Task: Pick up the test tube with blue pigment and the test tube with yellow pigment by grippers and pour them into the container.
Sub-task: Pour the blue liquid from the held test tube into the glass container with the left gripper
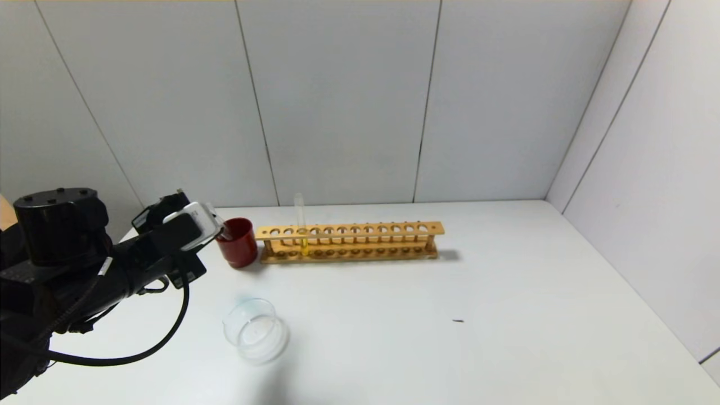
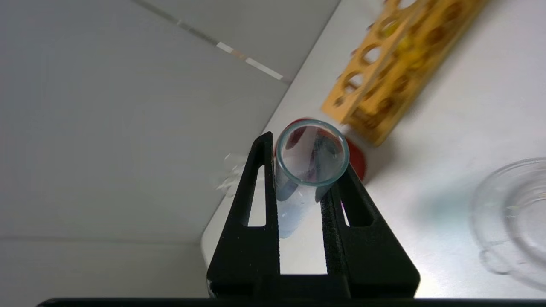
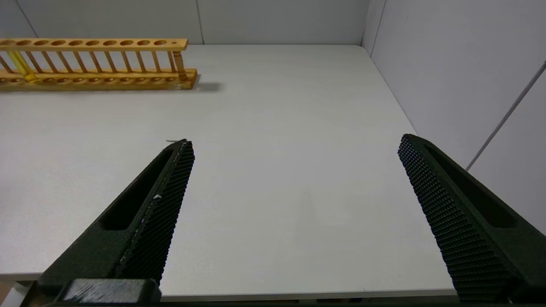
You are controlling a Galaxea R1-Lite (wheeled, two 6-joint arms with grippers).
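Note:
My left gripper (image 2: 305, 160) is shut on a clear glass test tube (image 2: 294, 200) with a faint blue tint; its open mouth faces the camera and no deep blue liquid shows inside. It holds the tube just above the dark red cup (image 2: 357, 157). In the head view the left gripper (image 1: 216, 228) is at the cup's (image 1: 239, 243) rim, and the tube is hidden there. The yellow tube (image 1: 302, 228) stands upright in the wooden rack (image 1: 349, 241). The clear glass container (image 1: 256, 331) sits near the front left. My right gripper (image 3: 295, 140) is open and empty over bare table.
The rack's other holes are empty; it also shows in the right wrist view (image 3: 98, 64) and the left wrist view (image 2: 396, 64). The container's rim shows in the left wrist view (image 2: 503, 213). Grey walls close the back and right. A small dark speck (image 1: 458, 320) lies mid-table.

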